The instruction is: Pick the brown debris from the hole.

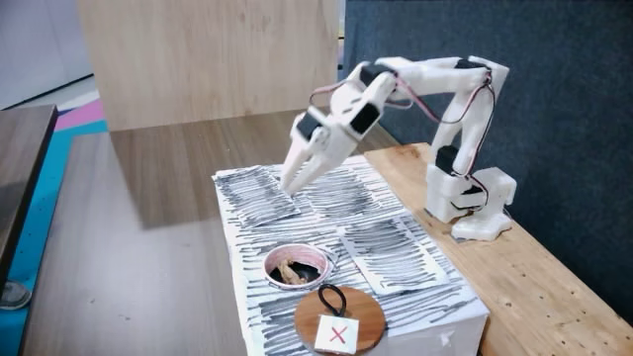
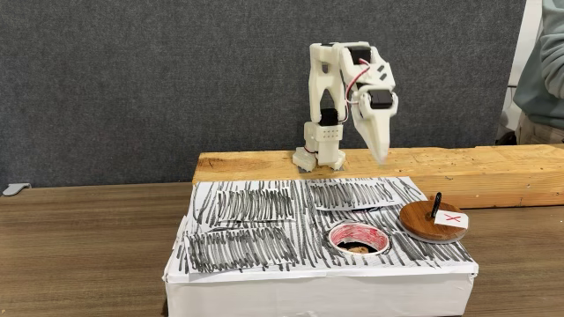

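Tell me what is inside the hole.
The hole holds the brown debris, knobbly tan pieces against its dark inside. In the other fixed view just a sliver of debris shows; the rim hides the bottom.

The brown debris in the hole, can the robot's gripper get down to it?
Probably yes. The hole is uncovered, the wooden disc lies beside it, and nothing stands between the gripper and the brown debris.
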Tool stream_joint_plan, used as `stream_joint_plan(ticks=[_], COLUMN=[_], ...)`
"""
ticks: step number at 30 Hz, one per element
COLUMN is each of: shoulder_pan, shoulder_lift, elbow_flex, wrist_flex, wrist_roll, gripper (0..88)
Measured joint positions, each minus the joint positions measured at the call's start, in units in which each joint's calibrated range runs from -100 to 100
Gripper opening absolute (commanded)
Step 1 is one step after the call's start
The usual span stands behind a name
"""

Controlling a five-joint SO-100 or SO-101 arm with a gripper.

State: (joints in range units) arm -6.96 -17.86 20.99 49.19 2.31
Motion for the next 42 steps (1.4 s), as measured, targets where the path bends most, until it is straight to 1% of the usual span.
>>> stream_joint_plan(ticks=[8,11,13,17,20,21,34,42], shoulder_pan=[0.00,0.00,0.00,0.00,0.00,0.00,0.00,-0.07], shoulder_lift=[-1.77,-1.77,-1.77,-1.77,-1.77,-1.77,-1.77,2.69], elbow_flex=[0.00,0.00,0.00,0.00,0.00,0.00,0.00,4.49], wrist_flex=[1.96,1.96,1.96,1.96,1.96,1.96,1.96,1.96], wrist_roll=[0.00,-0.31,-0.31,-0.31,-0.31,-0.31,-0.26,-0.26], gripper=[1.4,4.0,9.0,23.7,30.7,31.6,32.4,32.4])
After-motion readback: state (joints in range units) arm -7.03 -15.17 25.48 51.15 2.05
